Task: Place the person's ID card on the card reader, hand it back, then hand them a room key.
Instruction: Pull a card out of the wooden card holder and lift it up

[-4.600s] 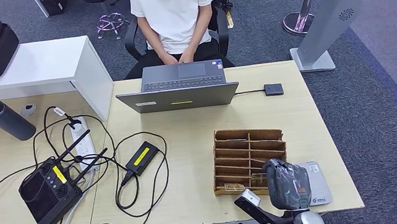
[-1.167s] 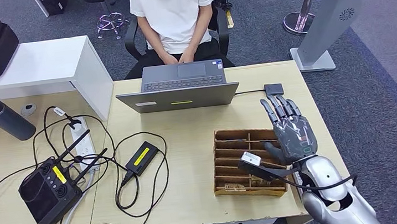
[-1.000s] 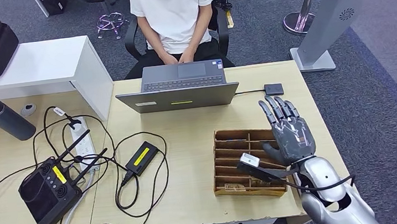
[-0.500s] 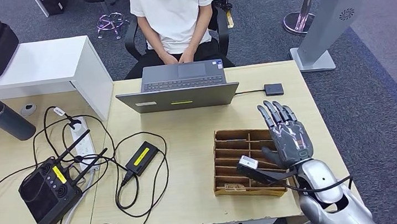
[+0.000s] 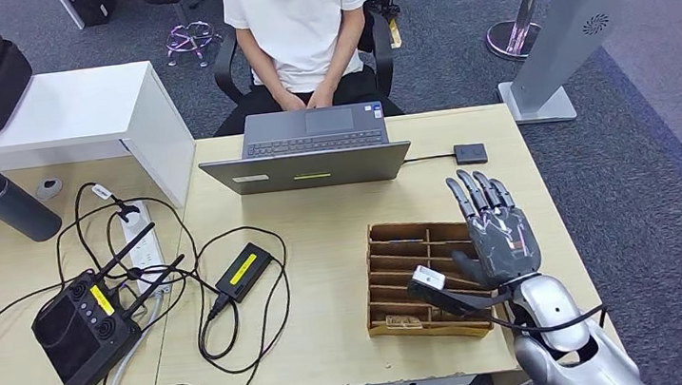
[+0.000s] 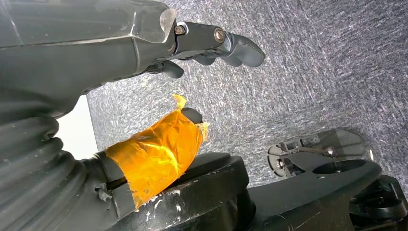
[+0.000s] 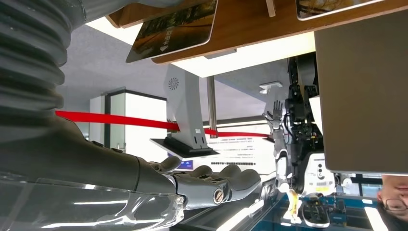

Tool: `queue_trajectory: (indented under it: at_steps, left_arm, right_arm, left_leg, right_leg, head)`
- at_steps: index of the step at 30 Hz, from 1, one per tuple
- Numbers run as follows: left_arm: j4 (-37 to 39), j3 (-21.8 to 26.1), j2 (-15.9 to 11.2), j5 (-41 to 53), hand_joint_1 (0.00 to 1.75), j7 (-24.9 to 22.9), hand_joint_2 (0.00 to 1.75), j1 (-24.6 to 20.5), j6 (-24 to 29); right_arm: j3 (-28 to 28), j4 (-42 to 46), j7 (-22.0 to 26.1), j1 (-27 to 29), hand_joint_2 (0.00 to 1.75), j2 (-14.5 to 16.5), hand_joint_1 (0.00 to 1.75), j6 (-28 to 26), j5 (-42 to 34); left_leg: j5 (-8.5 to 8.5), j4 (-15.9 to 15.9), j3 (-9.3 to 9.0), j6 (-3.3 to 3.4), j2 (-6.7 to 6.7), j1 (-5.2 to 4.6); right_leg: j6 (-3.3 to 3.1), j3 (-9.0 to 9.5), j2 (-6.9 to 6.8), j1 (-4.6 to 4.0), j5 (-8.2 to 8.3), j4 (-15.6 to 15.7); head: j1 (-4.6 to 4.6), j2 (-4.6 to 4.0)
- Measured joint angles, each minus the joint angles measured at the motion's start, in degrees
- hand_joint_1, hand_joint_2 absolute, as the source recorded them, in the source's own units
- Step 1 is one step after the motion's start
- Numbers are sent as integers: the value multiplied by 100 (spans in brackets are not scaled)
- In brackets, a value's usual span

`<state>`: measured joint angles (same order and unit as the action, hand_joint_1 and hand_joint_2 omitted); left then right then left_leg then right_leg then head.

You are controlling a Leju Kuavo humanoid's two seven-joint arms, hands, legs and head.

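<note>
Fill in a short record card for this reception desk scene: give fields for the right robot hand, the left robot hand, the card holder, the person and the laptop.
right robot hand: raised over the desk's right side, fingers extended, holding nothing
left robot hand: hanging above grey carpet, empty
card holder: wooden slotted rack, cards in its near slots
person: seated behind the desk, hands in lap
laptop: open, facing the person
</note>
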<state>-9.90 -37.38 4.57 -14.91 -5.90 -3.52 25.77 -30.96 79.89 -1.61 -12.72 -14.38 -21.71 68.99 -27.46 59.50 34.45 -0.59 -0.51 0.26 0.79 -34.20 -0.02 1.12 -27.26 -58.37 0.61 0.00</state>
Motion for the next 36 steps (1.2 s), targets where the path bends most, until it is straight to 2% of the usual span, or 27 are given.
queue_trajectory:
  at_steps: [9,11,13,15,36]
  left_arm:
    - [0,0,0,-1,0,1,175,0,0]
    - [0,0,0,-1,0,1,175,0,1]
    - [0,0,0,0,0,2,175,0,1]
    - [0,0,0,0,0,1,175,0,1]
    - [0,0,0,-17,0,0,175,0,1]
  right_arm:
    - [8,0,-22,13,175,0,0,-13,8]
    - [9,0,-26,14,175,0,80,-13,8]
    - [9,0,-27,16,175,0,168,-13,9]
    - [10,0,-26,17,175,0,175,-10,7]
    - [63,2,109,30,175,1,175,-5,-209]
  left_leg:
    - [0,0,0,0,0,0]
    - [0,0,0,0,0,0]
    - [0,0,0,0,0,0]
    - [0,0,0,0,0,0]
    - [0,0,-1,0,0,0]
  right_leg:
    - [0,0,0,0,0,0]
    - [0,0,0,0,0,0]
    - [0,0,0,0,0,0]
    - [0,0,0,0,0,0]
    - [0,0,0,0,0,0]
  head:
    - [0,0]
    - [0,0]
    - [0,0]
    - [-1,0]
    - [-1,0]
